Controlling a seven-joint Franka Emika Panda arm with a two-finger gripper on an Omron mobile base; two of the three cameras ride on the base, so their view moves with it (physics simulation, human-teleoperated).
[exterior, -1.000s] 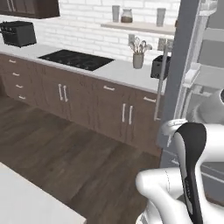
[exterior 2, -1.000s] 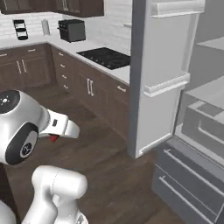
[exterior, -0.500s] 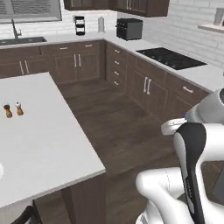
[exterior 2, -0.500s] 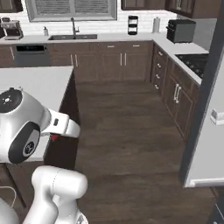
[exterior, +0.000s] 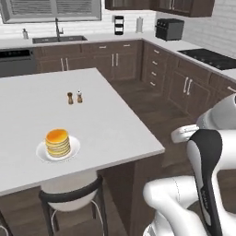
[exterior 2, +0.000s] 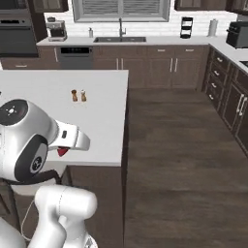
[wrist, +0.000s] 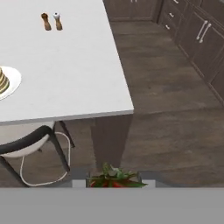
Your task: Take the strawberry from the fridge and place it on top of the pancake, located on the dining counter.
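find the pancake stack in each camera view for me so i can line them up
Left base view: the pancake sits on its white plate, lower left, on the dining counter.
Right base view: not in it.
Hand view: a sliver at the left edge, upper half.
Shared landmark: the salt and pepper shakers on the counter.

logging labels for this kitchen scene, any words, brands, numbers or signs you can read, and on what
None can be read.
The toaster oven, the coffee maker and the dark canister by the sink show no legible marks at this size.
The two shakers and the pancake plate are plain.
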